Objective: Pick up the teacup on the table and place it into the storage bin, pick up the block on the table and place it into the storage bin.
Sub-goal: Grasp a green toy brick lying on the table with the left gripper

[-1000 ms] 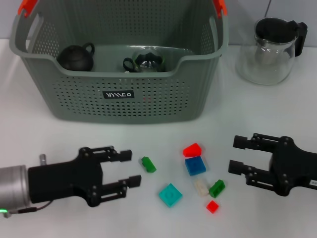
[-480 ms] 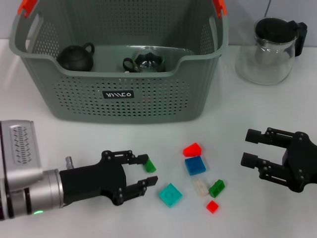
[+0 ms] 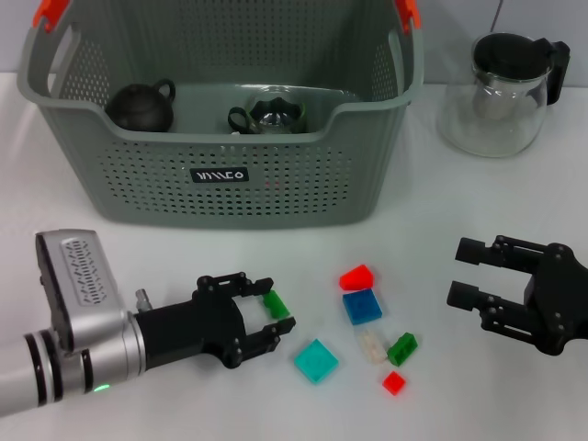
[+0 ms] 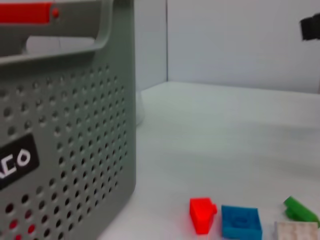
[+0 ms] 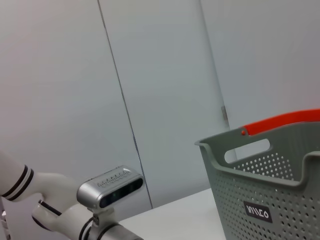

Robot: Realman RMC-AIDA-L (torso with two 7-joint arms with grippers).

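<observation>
Your left gripper has pushed forward across the tabletop over the last second, and its parted fingers now bracket the small green block in front of the storage bin; the block is not yet clamped, so closing looks like the next step. Just beyond it lie the teal block, blue block and red block, near enough to be nudged if you sweep further. Your right gripper waits beside that cluster, fingers apart, having drawn back slightly. Farther off, the bin already holds a dark teapot and a glass teacup; a glass pitcher stands beside it.
</observation>
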